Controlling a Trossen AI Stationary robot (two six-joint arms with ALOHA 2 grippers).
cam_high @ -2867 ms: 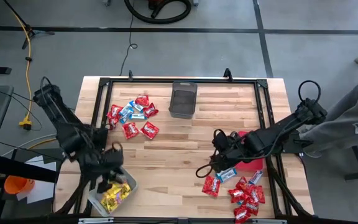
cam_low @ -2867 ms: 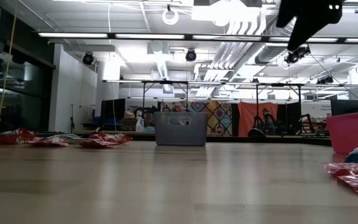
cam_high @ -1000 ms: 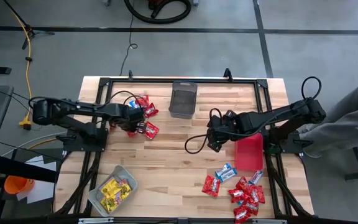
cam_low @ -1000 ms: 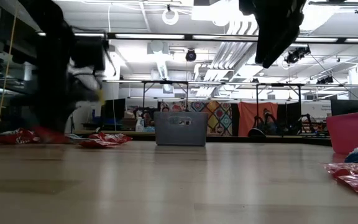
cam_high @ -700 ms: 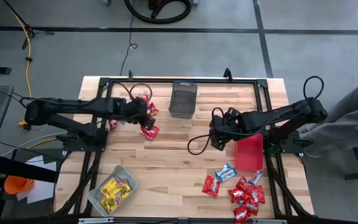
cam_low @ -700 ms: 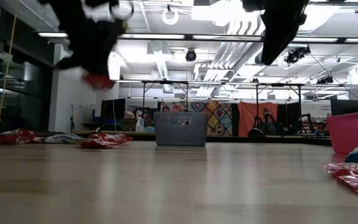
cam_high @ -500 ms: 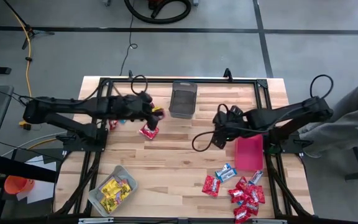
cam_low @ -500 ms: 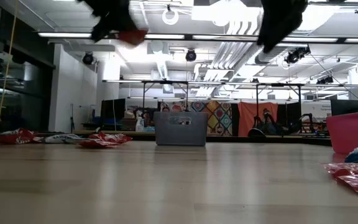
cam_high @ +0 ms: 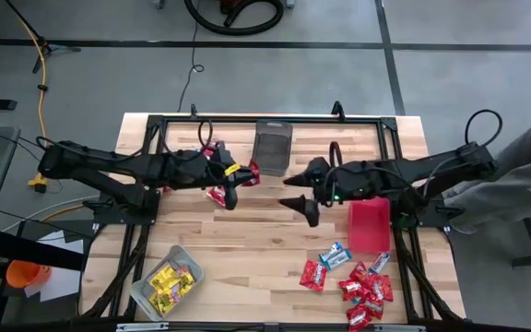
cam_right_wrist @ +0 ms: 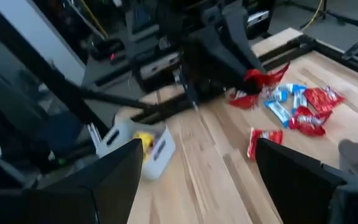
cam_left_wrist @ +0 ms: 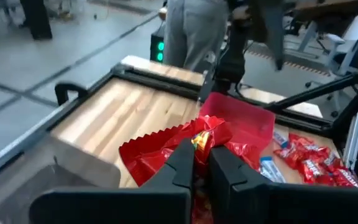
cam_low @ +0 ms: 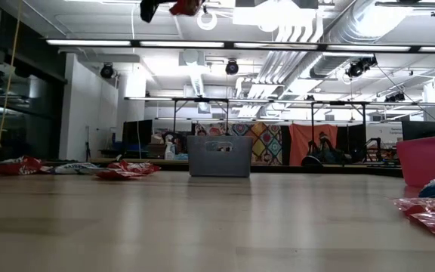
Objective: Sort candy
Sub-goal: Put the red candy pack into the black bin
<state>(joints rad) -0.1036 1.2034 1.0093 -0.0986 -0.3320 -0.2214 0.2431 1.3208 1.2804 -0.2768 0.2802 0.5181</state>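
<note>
Room: grey concrete floor surrounding the light wooden slatted table; low view showing a lit hall with pipes and hanging cloths beyond the table edge; a person in grey clothing standing at the table's right side
Left gripper: left gripper hanging above the table just beside the dark mesh bin, fingers pinched tight on a small red shiny wrapped candy packet; in the left wrist view the two dark fingers are closing on the crumpled red wrapper; in the low view the packet is showing high at the upper edge
Right gripper: right gripper hovering mid-table, pointing toward the left arm, jaws spread wide and holding nothing; right wrist view looking past its fingers at the left arm and the far pile
Candy, left pile: red and blue-and-white wrapped packets lying on the table under and behind the left arm, partly hidden by it; same pile showing in the right wrist view
Candy, right pile: red packets clustering near the front right corner; a blue-and-white packet and a lone red packet lying just beside them
Candy, yellow: yellow packets sitting inside the clear grey bin at the front left
Red bin: red plastic bin sitting at the right, under the right arm; contents cannot tell
Mesh bin: standing at the back centre; contents cannot tell
</note>
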